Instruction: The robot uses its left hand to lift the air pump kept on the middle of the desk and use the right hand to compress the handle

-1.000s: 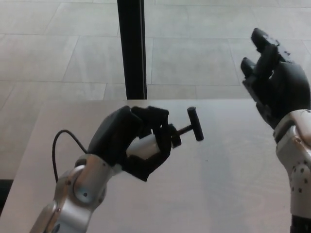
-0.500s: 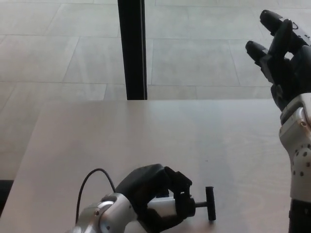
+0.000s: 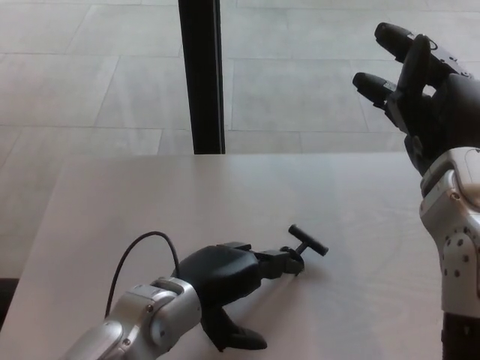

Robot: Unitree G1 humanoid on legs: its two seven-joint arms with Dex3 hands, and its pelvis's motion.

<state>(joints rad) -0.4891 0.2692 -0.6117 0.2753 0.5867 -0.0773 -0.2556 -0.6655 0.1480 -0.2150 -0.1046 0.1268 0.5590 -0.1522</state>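
Left hand (image 3: 225,281) low, right hand (image 3: 424,90) raised

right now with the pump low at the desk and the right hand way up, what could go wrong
The left hand covers the air pump low at the desk, its thumb splayed, so I cannot tell how firm the hold is; the pump might roll or slip. The T-handle sticks out tilted toward the right hand, which hangs open, high and far off; a long reach could strike the handle askew or knock the pump away.
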